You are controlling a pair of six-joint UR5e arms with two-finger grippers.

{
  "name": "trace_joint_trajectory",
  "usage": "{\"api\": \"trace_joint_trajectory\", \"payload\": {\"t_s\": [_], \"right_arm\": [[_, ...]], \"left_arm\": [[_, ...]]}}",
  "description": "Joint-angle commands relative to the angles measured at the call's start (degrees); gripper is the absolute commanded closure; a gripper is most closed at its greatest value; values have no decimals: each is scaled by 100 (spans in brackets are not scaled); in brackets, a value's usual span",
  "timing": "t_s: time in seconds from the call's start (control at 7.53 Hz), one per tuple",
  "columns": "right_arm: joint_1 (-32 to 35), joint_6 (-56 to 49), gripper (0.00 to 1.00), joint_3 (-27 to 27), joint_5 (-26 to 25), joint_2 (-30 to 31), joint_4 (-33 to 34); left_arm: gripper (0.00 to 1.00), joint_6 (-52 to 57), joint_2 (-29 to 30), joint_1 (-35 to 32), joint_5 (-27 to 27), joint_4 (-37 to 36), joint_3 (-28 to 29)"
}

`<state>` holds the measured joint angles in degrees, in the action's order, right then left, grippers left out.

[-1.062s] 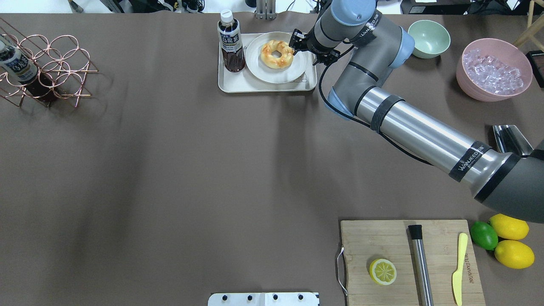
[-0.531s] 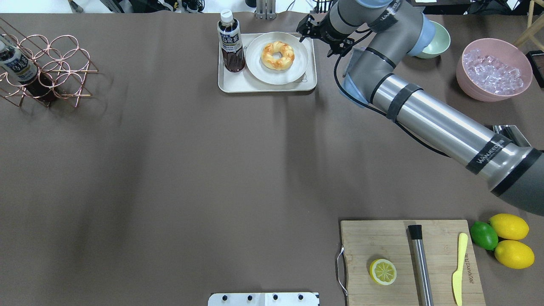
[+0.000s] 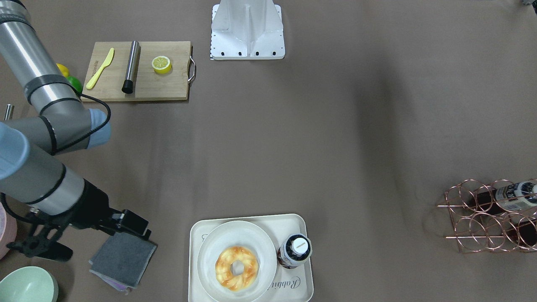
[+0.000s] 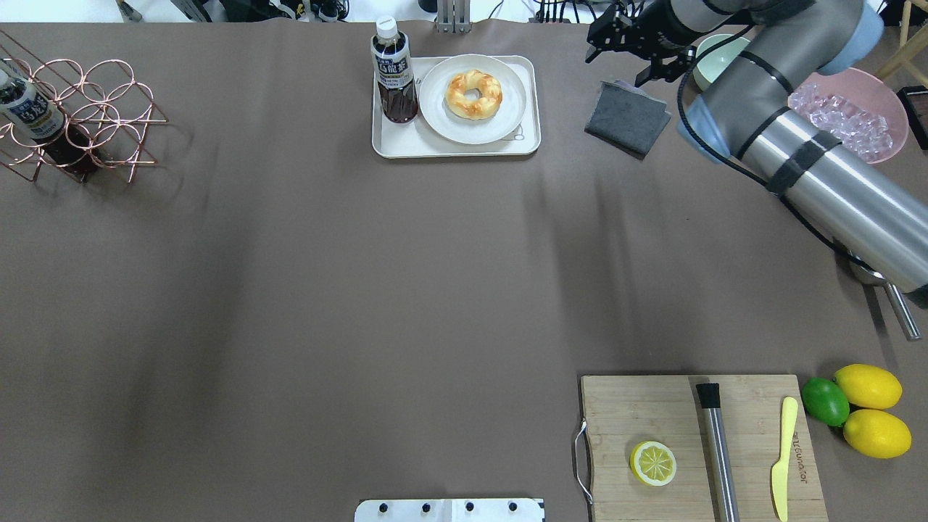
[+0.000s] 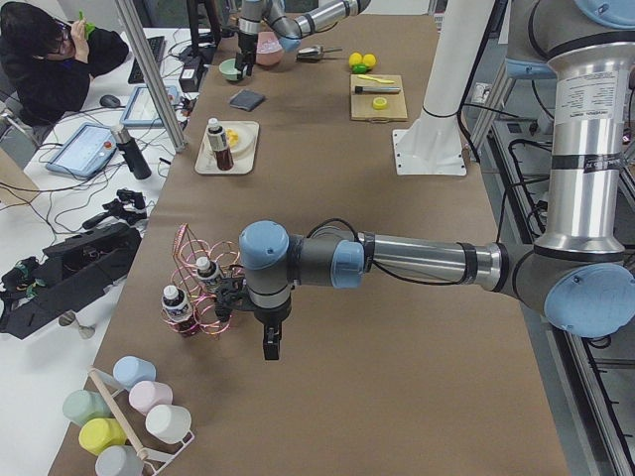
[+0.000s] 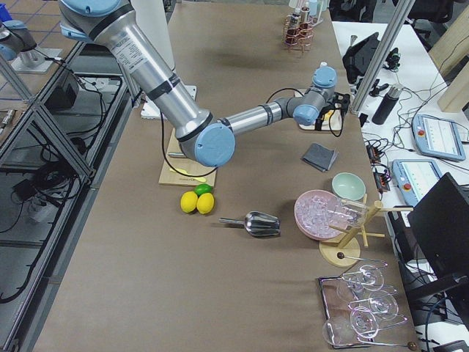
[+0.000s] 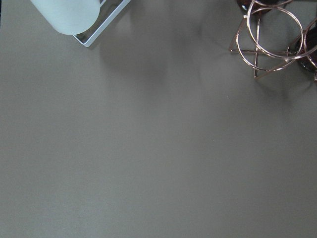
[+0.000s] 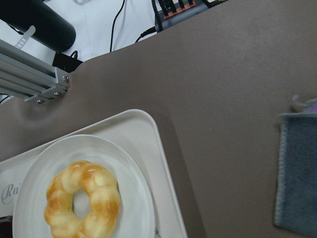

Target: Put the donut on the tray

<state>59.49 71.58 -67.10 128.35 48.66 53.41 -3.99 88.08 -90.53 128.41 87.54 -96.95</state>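
The golden donut [image 4: 473, 94] lies on a round cream plate [image 4: 435, 109] that sits on the cream-white tray [image 4: 457, 150] at the table's far edge. The donut also shows in the front view [image 3: 236, 268] and the right wrist view [image 8: 82, 201], with nothing touching it. My right gripper [image 4: 596, 36] hangs to the right of the tray, clear of it, empty, and its fingers look apart. My left gripper [image 5: 270, 352] shows only in the exterior left view, near the copper rack, so I cannot tell whether it is open or shut.
A dark tea bottle [image 4: 394, 72] stands on the tray's left side. A grey cloth [image 4: 627, 116] lies right of the tray, under the right wrist. A green bowl [image 3: 25, 285], a pink bowl of ice [image 4: 863, 123], a cutting board [image 4: 652, 413] and a copper rack [image 4: 87, 116] stand around.
My right gripper has drawn away from the donut, moving right along the far edge and off the tray, which uncovers the grey cloth. The donut has stayed on the plate.
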Motion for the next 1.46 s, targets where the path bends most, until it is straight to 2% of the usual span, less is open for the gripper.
{"api": "trace_joint_trajectory", "payload": {"t_s": [0.0,0.27,0.4,0.53,0.66,0.93,1.06,1.33], "right_arm": [[492,-1089,0,-1845,304,1369,1211],[668,-2134,0,-3207,244,2153,2789],[721,-2757,0,-3788,17,2339,3920],[774,-3642,0,-4228,-490,2489,4958],[1053,-4765,0,-4346,-739,2638,5700],[1947,-6648,0,-4103,-636,3270,5830],[2257,-6987,0,-3770,-357,3473,5795],[2610,-7551,0,-3268,-249,3694,5725]], "left_arm": [[2,-5,-19,9,0,-8,18],[2,-5,-63,9,0,0,1],[2,3,-63,9,0,0,1],[2,3,-80,0,0,0,-8],[2,3,-80,0,0,0,-8],[2,3,-124,9,9,0,-17],[2,3,-124,0,9,0,-8],[2,3,-124,0,9,0,27]]}}
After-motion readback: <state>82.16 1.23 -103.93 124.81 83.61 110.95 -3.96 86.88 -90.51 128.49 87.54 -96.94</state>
